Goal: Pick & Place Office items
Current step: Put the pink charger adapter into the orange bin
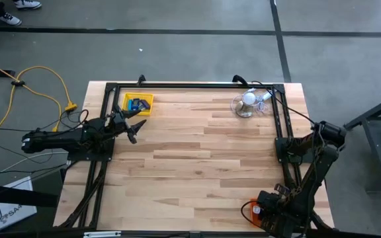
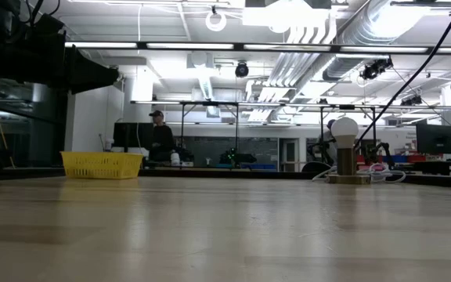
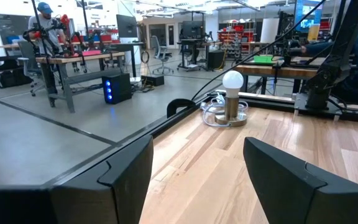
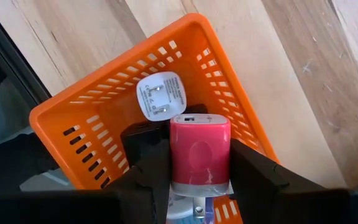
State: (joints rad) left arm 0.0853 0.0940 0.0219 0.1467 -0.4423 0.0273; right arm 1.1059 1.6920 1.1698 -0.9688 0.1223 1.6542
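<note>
My right gripper (image 4: 199, 155) points down over the orange tray (image 4: 104, 93) at the table's near right corner (image 1: 251, 210) and is shut on a red, rounded block with a silver end (image 4: 199, 149). A white plug piece (image 4: 161, 95) lies on the tray's floor beside it. A white and blue bit (image 4: 194, 210) shows under the red block. At the far left, blue pieces (image 1: 136, 104) lie in the yellow tray (image 1: 139, 100). My left gripper (image 1: 135, 125) stands open and level just near of that tray, holding nothing. My right gripper pinches the red block by its two opposite side faces (image 4: 174, 155) between its two fingers (image 4: 247, 165), coming from above and pointing down. The block sits inside the orange tray's walls. Whether its underside rests on the tray's floor, I cannot tell.
A white bulb on a round stand with a clear wiry tangle (image 1: 249, 100) stands at the far right of the table. A black frame (image 1: 190, 84) runs along the far, left and right edges. The wide wooden middle (image 1: 197, 152) lies between both trays.
</note>
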